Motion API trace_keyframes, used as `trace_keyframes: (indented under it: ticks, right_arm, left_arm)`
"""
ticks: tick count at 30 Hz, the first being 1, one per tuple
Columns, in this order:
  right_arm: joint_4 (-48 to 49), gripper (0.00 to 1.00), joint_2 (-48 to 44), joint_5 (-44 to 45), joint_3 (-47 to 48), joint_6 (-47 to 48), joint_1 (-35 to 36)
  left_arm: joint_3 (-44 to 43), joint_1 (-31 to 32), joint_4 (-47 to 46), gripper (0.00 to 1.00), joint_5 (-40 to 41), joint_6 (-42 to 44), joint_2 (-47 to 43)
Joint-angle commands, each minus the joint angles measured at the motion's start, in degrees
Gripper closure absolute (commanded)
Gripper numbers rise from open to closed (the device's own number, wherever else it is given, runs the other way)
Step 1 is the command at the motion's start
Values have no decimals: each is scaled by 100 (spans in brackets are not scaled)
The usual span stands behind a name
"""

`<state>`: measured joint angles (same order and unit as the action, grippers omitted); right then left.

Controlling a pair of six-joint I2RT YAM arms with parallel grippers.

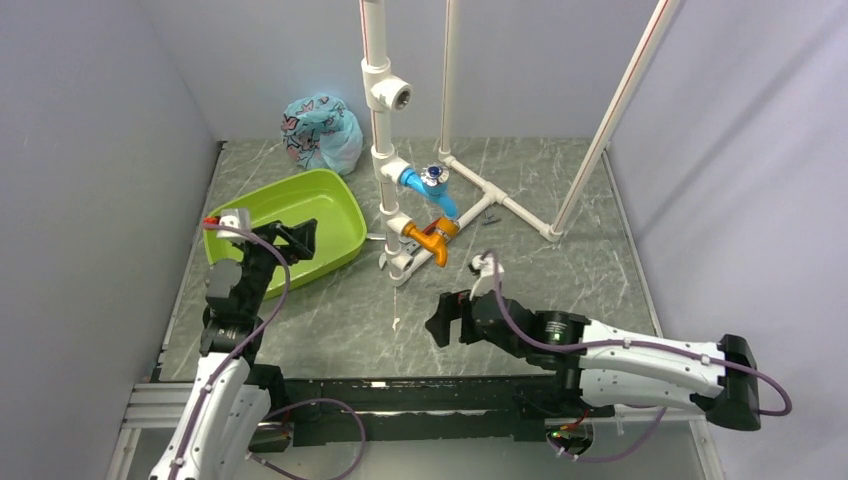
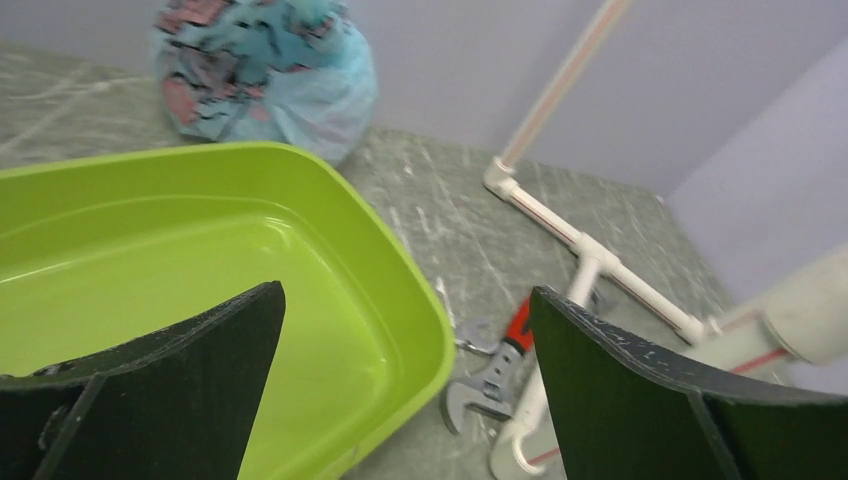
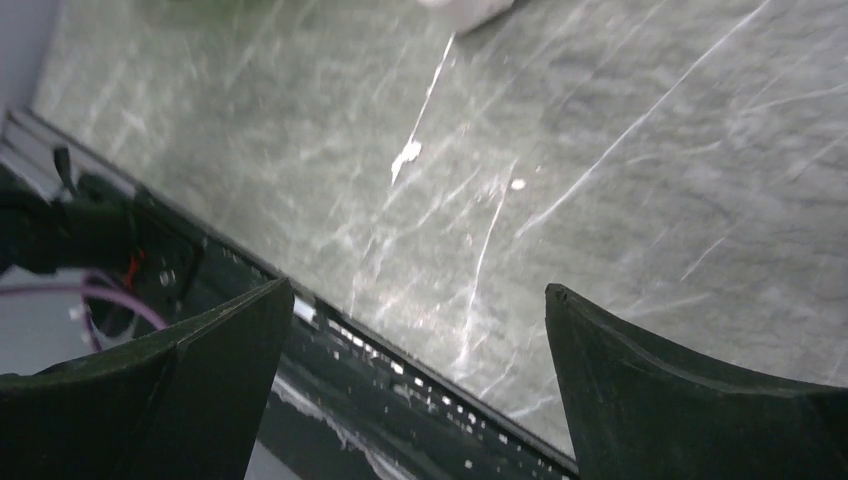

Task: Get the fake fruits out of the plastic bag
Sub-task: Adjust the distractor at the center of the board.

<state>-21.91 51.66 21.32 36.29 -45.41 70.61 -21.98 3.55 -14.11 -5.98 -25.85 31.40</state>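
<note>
Left claw (image 1: 296, 240), right claw (image 1: 446, 326) gaping; one tub (image 1: 318, 205), one plastic bag (image 1: 322, 133).

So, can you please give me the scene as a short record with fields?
plastic bag: far left of table, behind the green tub, untouched
fake fruits: not visible
left pincer: open, empty, over the tub
right pincer: open, empty, over bare table
task progress: bag not yet reached
</note>
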Motion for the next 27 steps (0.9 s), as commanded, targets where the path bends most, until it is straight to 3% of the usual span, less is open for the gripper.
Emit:
trace_keyframes:
  ticks: [1, 6, 10, 15, 20, 27]
  right_arm:
    - [548, 0, -680, 1052, -309, -194, 9]
    - [1222, 0, -1251, 426, -715, 837, 8]
    - [1717, 0, -1522, -450, -1020, 1726, 41]
    - [2621, 0, -1579, -1050, -1326, 1953, 431]
    - [3671, 0, -779, -365, -1203, 2329, 1485]
    - [4020, 0, 1709, 1294, 89, 2914, 2580]
  left_arm:
    - [-371, 31, -618, 1, -1611, -222, 399]
    - [-284, 80, -1430, 1, -3108, -61, 817]
    - [-321, 159, -1332, 1, -3394, 152, 811]
    - [-421, 545, -1099, 1, -3853, 701, 830]
    - [-585, 862, -449, 1, -3593, 1236, 799]
    - [-815, 937, 694, 4, -1778, 1831, 582]
